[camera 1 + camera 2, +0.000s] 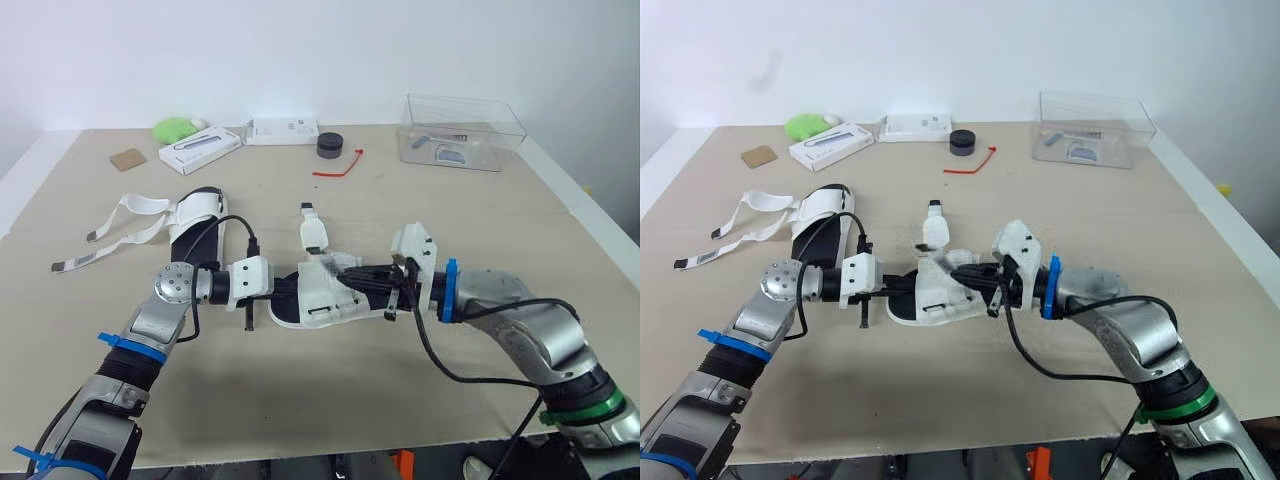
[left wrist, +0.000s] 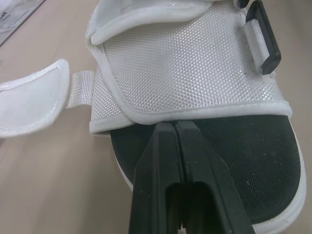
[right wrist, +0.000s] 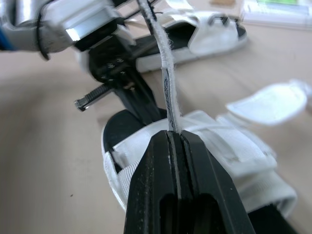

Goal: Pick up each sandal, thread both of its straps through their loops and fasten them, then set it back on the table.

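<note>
Clear box (image 1: 506,126) holds indistinct small items (image 1: 450,153).
Right gripper (image 3: 175,136) pinches strap (image 3: 168,73) of sandal (image 1: 325,297); left gripper (image 2: 174,126) closed against it.

No text, brand, number or sign can be read. Faint dark print is seen on the long white box (image 1: 200,149) and the short white box (image 1: 282,130) near the far edge of the tabletop (image 1: 300,400), but it cannot be made out. Nothing is legible on the clear container (image 1: 462,130) at the far right corner.
</note>
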Robot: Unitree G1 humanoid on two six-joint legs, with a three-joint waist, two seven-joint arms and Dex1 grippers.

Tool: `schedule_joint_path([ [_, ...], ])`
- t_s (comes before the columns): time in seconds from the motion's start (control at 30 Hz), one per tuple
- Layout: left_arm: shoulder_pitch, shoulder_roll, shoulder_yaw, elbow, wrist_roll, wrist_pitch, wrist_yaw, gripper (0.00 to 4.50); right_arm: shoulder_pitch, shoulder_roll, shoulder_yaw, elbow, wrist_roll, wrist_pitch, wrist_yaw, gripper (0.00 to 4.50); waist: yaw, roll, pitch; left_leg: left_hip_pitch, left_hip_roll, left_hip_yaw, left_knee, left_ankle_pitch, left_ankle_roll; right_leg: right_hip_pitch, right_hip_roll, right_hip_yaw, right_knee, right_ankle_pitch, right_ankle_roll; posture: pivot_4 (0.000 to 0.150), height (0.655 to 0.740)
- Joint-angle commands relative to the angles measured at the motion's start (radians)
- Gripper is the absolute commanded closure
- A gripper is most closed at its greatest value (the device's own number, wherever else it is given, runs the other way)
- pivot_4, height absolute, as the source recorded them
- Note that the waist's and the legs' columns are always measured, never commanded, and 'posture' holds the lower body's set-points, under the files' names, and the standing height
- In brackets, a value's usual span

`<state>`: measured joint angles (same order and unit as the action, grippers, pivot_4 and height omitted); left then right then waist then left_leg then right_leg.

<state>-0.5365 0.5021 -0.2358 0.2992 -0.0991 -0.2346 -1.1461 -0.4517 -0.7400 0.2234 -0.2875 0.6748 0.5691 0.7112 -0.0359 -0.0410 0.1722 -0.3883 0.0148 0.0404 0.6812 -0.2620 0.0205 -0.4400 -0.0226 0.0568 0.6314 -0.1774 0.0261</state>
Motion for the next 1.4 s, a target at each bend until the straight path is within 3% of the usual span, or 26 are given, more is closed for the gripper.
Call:
schedule_joint_path([
  [0.03,0.011,0.004,0.000,-0.026,-0.002,0.004,-0.003,4.50,-0.039,0.029,-0.074,0.019,0.010,0.072,-0.027,4.39,0.000,0.000,0.000,0.000,0.000,0.000,0.000,0.000,0.000,0.000,0.000,0.000,0.000,0.000,0.000,0.150,0.7400],
  [0.4,0.021,0.009,0.003,-0.040,-0.004,0.012,0.000,4.50,-0.039,0.072,-0.109,0.030,-0.027,0.182,-0.033,4.39,0.000,0.000,0.000,0.000,0.000,0.000,0.000,0.000,0.000,0.000,0.000,0.000,0.000,0.000,0.001,0.150,0.7400],
  [0.53,0.024,0.009,0.002,-0.045,-0.004,0.015,0.000,4.50,-0.042,0.075,-0.108,0.025,-0.051,0.197,-0.020,2.94,0.000,0.000,0.000,-0.001,0.000,0.000,0.000,0.000,0.000,0.000,0.000,0.000,0.000,0.000,0.001,0.150,0.7400],
  [0.7,0.024,0.008,0.001,-0.044,-0.002,0.016,-0.001,4.50,-0.053,0.060,-0.085,0.012,-0.145,0.127,-0.003,0.50,0.000,0.000,0.000,-0.001,0.000,0.000,0.000,0.000,0.000,0.000,0.000,0.000,0.000,0.000,0.001,0.150,0.7400],
  [1.2,0.030,0.001,-0.003,-0.037,0.006,0.001,0.003,4.50,-0.199,0.129,-0.113,0.137,-0.187,0.167,0.056,0.50,0.001,0.000,0.000,-0.002,-0.001,0.000,0.000,0.000,0.000,-0.001,-0.001,0.000,-0.001,0.000,0.001,0.150,0.7400],
  [1.3,0.034,0.003,-0.002,-0.041,0.007,0.001,0.006,4.50,-0.216,0.145,-0.125,0.156,-0.190,0.180,0.047,1.32,0.001,0.000,0.000,-0.002,-0.001,0.000,0.000,0.000,0.000,-0.001,0.000,0.000,-0.001,0.000,0.001,0.150,0.7400],
  [1.4,0.040,0.006,-0.001,-0.045,0.007,0.002,0.008,4.50,-0.241,0.160,-0.150,0.185,-0.175,0.224,0.032,2.75,0.001,0.000,0.000,-0.002,0.000,-0.001,0.000,0.000,0.000,-0.001,0.000,-0.001,-0.001,0.000,0.001,0.150,0.7400],
])
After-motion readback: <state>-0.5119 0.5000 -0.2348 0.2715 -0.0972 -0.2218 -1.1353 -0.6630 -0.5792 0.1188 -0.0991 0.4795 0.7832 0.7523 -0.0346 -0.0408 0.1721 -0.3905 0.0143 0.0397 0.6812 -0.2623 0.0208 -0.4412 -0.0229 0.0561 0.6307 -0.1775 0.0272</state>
